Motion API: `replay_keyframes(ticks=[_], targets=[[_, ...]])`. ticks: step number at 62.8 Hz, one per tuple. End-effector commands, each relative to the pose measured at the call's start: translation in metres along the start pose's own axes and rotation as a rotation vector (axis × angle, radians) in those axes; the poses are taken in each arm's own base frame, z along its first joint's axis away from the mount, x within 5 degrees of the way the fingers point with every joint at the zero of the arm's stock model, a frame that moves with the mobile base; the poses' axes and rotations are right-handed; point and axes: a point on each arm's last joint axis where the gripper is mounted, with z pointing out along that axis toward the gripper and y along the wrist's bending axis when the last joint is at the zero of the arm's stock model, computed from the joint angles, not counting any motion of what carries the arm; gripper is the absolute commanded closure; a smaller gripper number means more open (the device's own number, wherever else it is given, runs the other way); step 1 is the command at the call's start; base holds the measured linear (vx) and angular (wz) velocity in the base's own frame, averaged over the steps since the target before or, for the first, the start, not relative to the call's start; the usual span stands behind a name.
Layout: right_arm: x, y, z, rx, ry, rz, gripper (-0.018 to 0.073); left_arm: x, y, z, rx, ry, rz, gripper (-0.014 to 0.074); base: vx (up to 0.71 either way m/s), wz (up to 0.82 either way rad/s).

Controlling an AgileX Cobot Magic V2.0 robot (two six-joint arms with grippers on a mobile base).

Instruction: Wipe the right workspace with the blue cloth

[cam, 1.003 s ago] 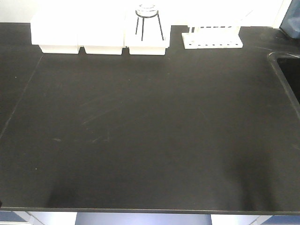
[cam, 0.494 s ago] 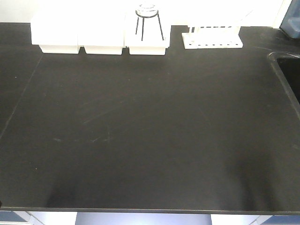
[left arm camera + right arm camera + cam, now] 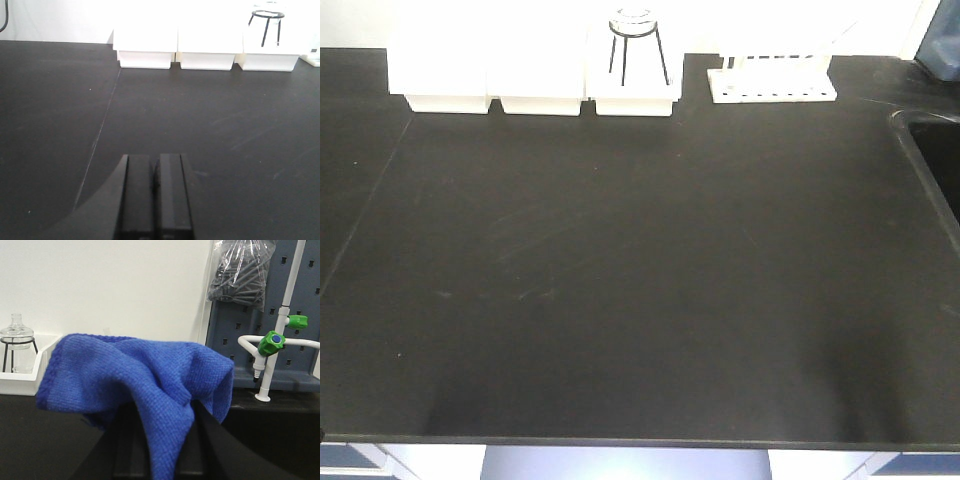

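Black surface (image 3: 620, 280), faintly scuffed, white trays (image 3: 535, 75) along its 12 o'clock edge, blue cloth (image 3: 145, 385) gripped in my right tool (image 3: 165, 445), draped over both fingers (image 3: 210, 450), green-handled tap (image 3: 272, 342) at 3 o'clock of it, my left tool (image 3: 155, 167) closed, jaws pressed together.

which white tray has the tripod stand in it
The rightmost white tray, beside the rack: a black tripod stand holding a glass flask rises from it, none from the other two.
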Motion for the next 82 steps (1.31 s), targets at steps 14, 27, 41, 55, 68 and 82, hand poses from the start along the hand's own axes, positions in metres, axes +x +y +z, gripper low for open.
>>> replay_keyframes(ticks=[14,27,41,55,68,82], targets=[[-0.0176,-0.0040,-0.0008,0.037,-0.107,-0.008,0.0559,0.0021,-0.0012,0.0015,0.018,-0.063,-0.006,0.0602,-0.13,0.01],[-0.0176,-0.0040,-0.0008,0.037,-0.107,-0.008,0.0559,0.0021,-0.0012,0.0015,0.018,-0.063,-0.006,0.0602,-0.25,-0.03],[-0.0176,-0.0040,-0.0008,0.037,-0.107,-0.008,0.0559,0.0021,-0.0012,0.0015,0.018,-0.063,-0.006,0.0602,-0.27,-0.11],[-0.0176,-0.0040,-0.0008,0.037,-0.107,-0.008,0.0559,0.0021,-0.0012,0.0015,0.018,-0.063,-0.006,0.0602,-0.30,-0.24],[-0.0172,-0.0039,-0.0007,0.036,-0.103,-0.008,0.0559,0.0021,-0.0012,0.0015,0.018,-0.063,-0.006,0.0602,-0.30,-0.34],[-0.0172,-0.0039,-0.0007,0.036,-0.103,-0.008,0.0559,0.0021,-0.0012,0.0015,0.018,-0.063,-0.006,0.0602,-0.28,-0.40]])
